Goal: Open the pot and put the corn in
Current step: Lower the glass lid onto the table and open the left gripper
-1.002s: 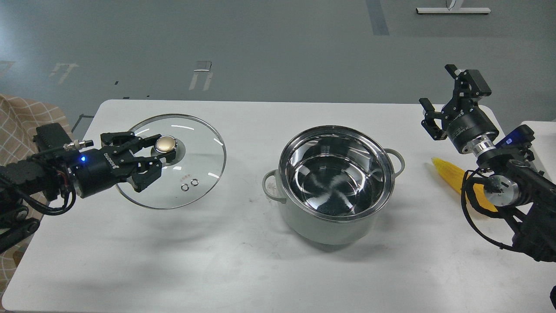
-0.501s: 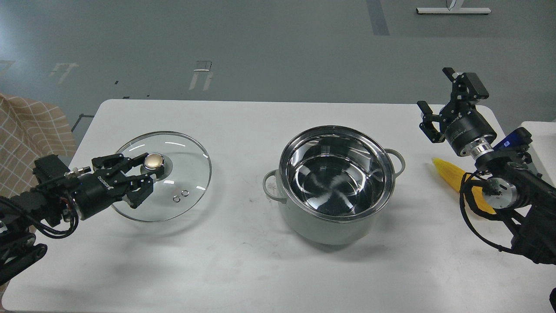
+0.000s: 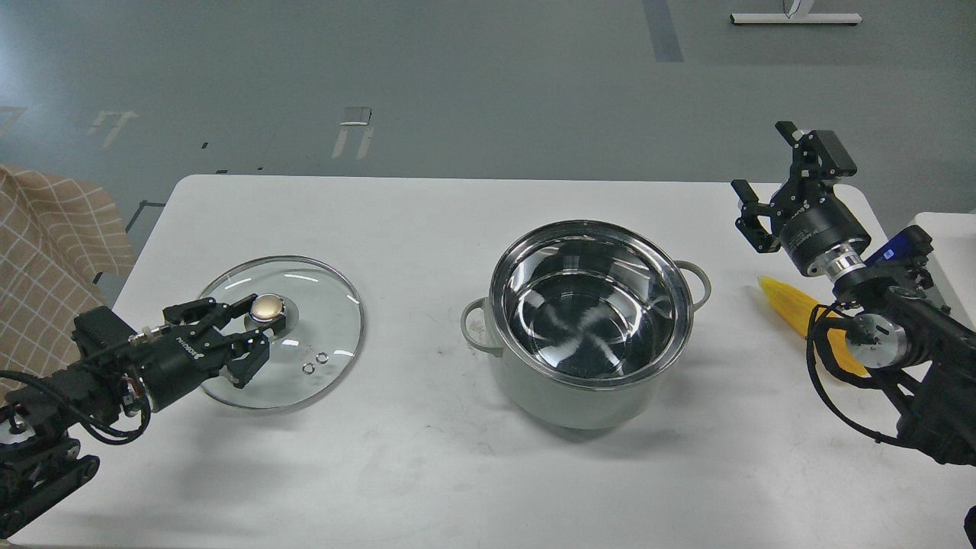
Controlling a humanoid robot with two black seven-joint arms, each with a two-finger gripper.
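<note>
The bright yellow tapered corn cob point(image 3: 793, 305) lies on the white table point(image 3: 427, 473) right of the uncovered grey-green steel pot point(image 3: 587, 324), pointing potward, just below the nearer, spread-fingered right gripper point(image 3: 766, 179); the left gripper point(image 3: 255, 332) pinches the glass lid's gold knob point(image 3: 267, 306).

Lab or test room, bare white table point(image 3: 427, 473), grey taped floor point(image 3: 457, 84) (robot rig setting), checked cloth point(image 3: 53, 252) at left

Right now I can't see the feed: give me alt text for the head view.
Open pot sits empty mid-table; its glass lid rests at left, knob in the left claw. Corn lies right of the pot, below the open right claw.
</note>
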